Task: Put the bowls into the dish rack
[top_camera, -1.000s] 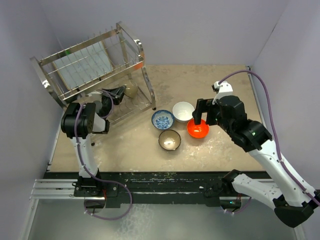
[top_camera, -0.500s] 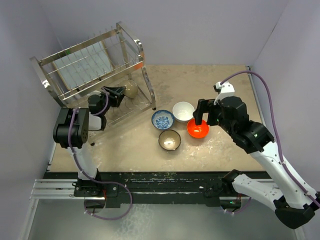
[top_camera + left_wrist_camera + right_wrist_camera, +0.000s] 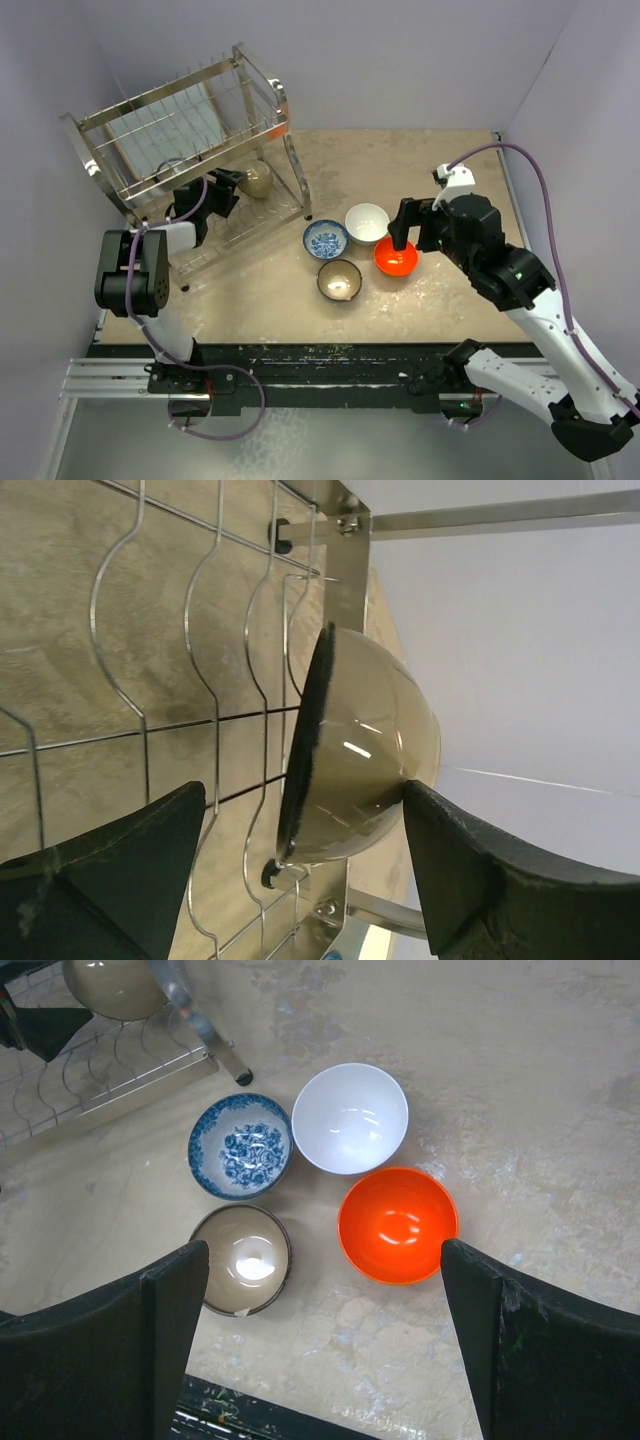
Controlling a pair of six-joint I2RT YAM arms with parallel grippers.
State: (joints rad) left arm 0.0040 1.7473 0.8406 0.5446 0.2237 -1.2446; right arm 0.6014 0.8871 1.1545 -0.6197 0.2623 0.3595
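The beige bowl [image 3: 365,750] stands on its edge in the wire slots of the dish rack's [image 3: 180,130] lower tier. My left gripper [image 3: 305,800] is open around it: one finger [image 3: 130,870] stands apart from the rim, the other [image 3: 480,870] is at the bowl's base. On the table lie the white bowl [image 3: 350,1118], the blue-and-white bowl [image 3: 240,1146], the dark brown bowl [image 3: 240,1260] and the orange-red bowl [image 3: 398,1225]. My right gripper [image 3: 322,1248] hangs open above them, nearest the orange-red bowl [image 3: 396,258], holding nothing.
The rack's upper tier holds a pale tray [image 3: 160,128]. A rack leg [image 3: 225,1055] stands close to the blue-and-white bowl. Grey walls close in the table at the back and both sides. The black rail [image 3: 330,360] runs along the near edge.
My left gripper has opened and let go of the beige bowl, which now rests in the rack wires. The left arm's elbow swung left. The right arm has barely moved.
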